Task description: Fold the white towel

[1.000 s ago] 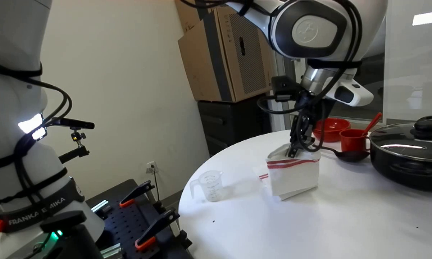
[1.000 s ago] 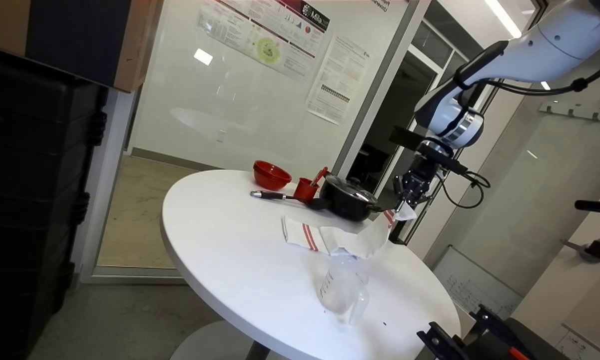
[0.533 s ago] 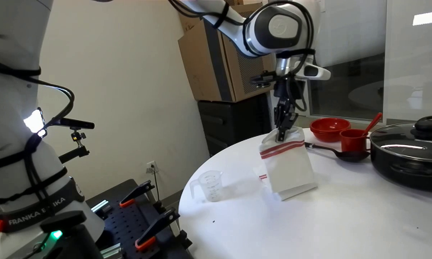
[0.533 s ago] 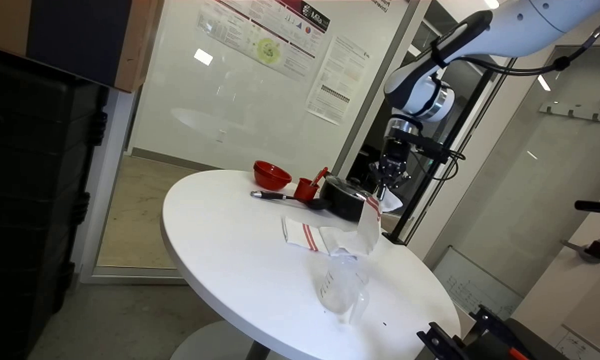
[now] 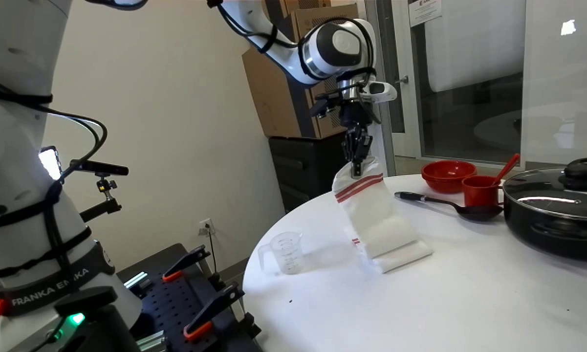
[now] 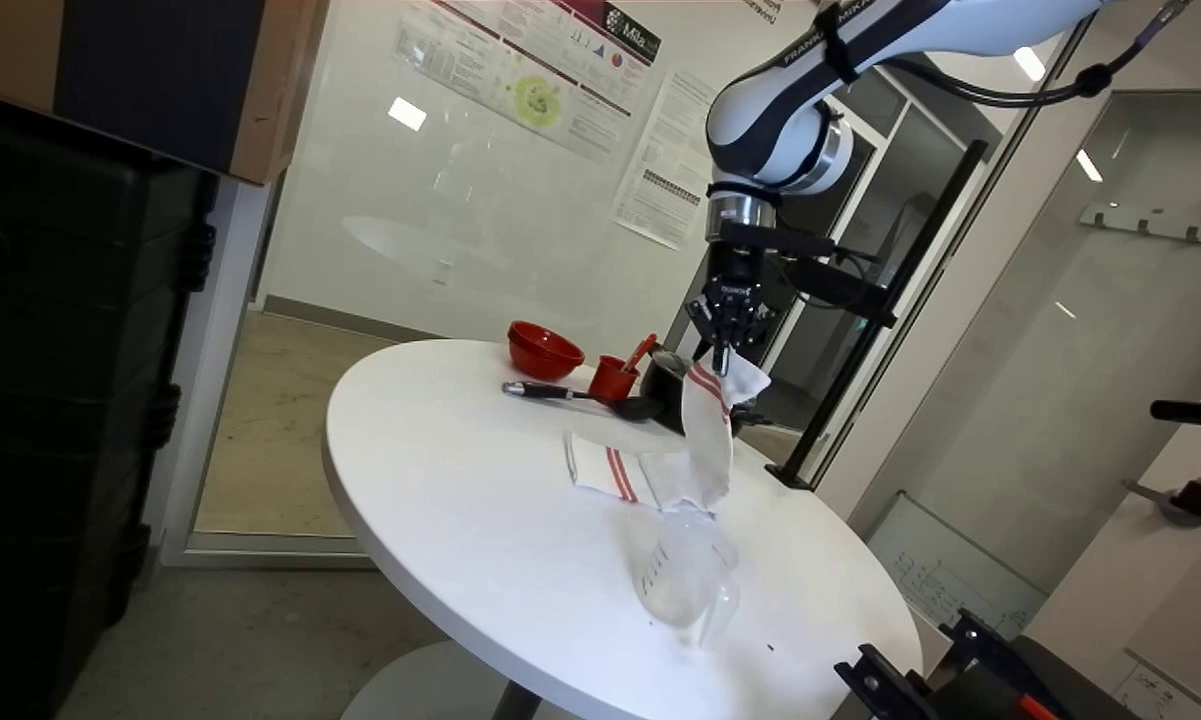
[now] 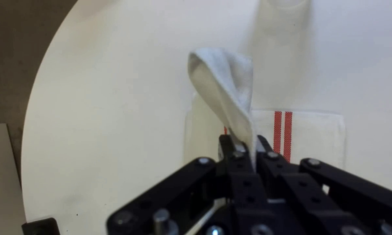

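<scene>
The white towel (image 5: 379, 217) with red stripes is partly on the round table and partly lifted. My gripper (image 5: 356, 170) is shut on its raised end, just above the red stripe pair. In an exterior view the lifted part (image 6: 706, 430) rises almost vertically from the lying part (image 6: 600, 468), whose own red stripes show. A loose white corner pokes out past the fingertips (image 6: 722, 362). Looking down in the wrist view, the towel (image 7: 316, 137) is pinched between the gripper's (image 7: 243, 142) fingers, its free end flopping ahead. The flat striped section lies below and to the right.
A clear measuring cup (image 5: 287, 253) stands near the towel. Farther back on the round table (image 5: 469, 303) are red bowls (image 5: 448, 176), a red cup (image 5: 480, 190) with a red utensil, a black ladle (image 5: 476, 211) and a lidded black pot (image 5: 557, 230).
The gripper has moved left in both exterior views and upward, carrying the pinched towel end. More of the towel is now stretched up off the table; its lying part has stayed put.
</scene>
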